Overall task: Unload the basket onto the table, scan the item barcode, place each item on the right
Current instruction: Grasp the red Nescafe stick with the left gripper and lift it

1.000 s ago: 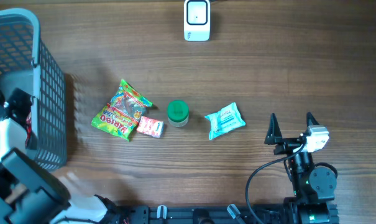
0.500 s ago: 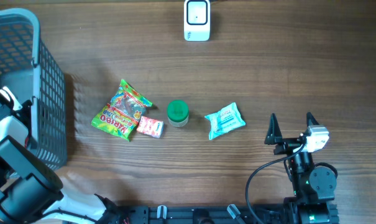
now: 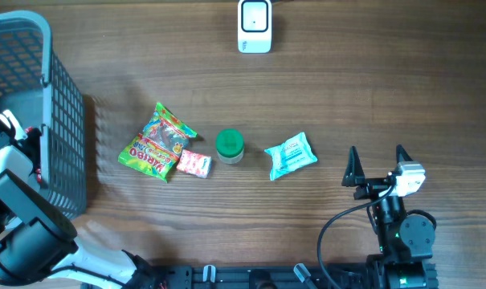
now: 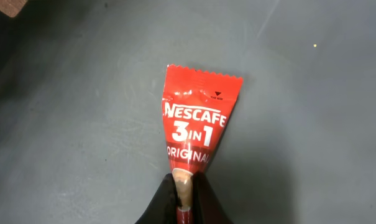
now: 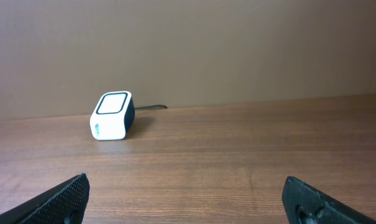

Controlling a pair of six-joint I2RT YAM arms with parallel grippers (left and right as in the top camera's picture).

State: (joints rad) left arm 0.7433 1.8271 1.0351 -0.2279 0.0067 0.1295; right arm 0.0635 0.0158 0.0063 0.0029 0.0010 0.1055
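Observation:
In the left wrist view a red Nescafe 3in1 sachet fans out over the grey floor of the basket. My left gripper is shut on the sachet's middle, the black fingers pinching it from both sides. No barcode shows on the face I see. From overhead, the left arm reaches into the grey mesh basket at the far left, with the sachet partly hidden. The white scanner stands at the table's far edge. My right gripper rests open at the front right, holding nothing, and faces the scanner.
A row of items lies mid-table: a green Haribo bag, a small pink packet, a green-lidded jar and a pale blue packet. The basket's tall mesh wall stands between my left arm and the table.
The left arm has shifted a little inside the basket, mostly downward. The right arm and the items on the table have not moved.

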